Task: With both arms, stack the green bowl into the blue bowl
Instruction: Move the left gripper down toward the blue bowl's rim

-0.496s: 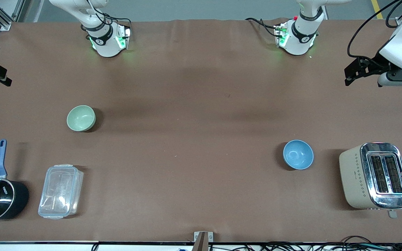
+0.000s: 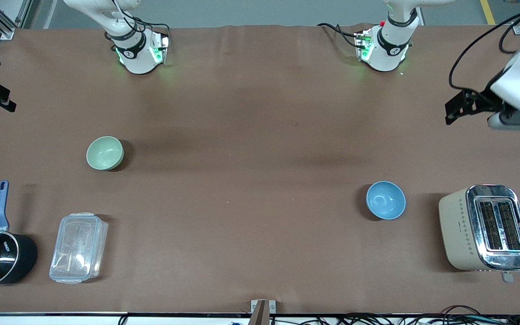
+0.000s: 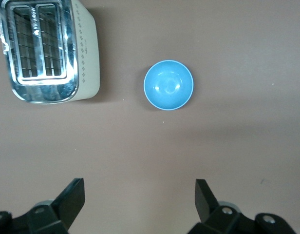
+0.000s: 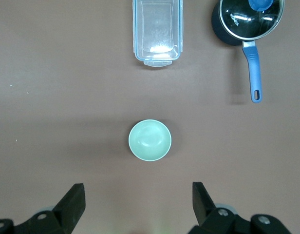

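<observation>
The green bowl (image 2: pixel 104 153) sits empty on the tabletop (image 2: pixel 251 180) toward the right arm's end; the blue bowl (image 2: pixel 385 200), also empty, sits beside the toaster (image 2: pixel 485 227). The left gripper (image 3: pixel 140 197) and right gripper (image 4: pixel 139 200) hang above bare tabletop, fingers (image 3: pixel 72 197) spread wide, holding nothing.

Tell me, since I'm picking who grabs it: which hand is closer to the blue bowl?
Left. The left hand hangs open above the table near the blue bowl; the right hand is open near the green bowl.
</observation>
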Available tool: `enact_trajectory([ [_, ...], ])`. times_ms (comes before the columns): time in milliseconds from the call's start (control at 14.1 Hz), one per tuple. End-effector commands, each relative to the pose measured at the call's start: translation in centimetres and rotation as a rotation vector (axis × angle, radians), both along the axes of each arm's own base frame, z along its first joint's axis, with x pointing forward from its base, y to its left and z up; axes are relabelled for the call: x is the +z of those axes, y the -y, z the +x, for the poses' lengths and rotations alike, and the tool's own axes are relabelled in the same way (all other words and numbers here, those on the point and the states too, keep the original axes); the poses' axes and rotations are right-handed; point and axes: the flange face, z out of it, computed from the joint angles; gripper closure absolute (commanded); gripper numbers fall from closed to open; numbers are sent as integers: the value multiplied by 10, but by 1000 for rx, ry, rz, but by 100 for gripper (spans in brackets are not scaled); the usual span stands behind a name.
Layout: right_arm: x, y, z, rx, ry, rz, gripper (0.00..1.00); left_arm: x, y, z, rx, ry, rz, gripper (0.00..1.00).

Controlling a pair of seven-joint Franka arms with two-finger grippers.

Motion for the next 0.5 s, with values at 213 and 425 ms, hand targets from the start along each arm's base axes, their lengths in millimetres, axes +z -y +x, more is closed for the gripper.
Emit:
enact_trajectory([
  [213, -4, 1, 0, 12, 4, 1, 3, -135, -24, 86, 78, -6, -13, 0],
  [425, -5, 3, 0, 8, 3, 6, 4, -210, -23, 100, 108, -16, -23, 0],
])
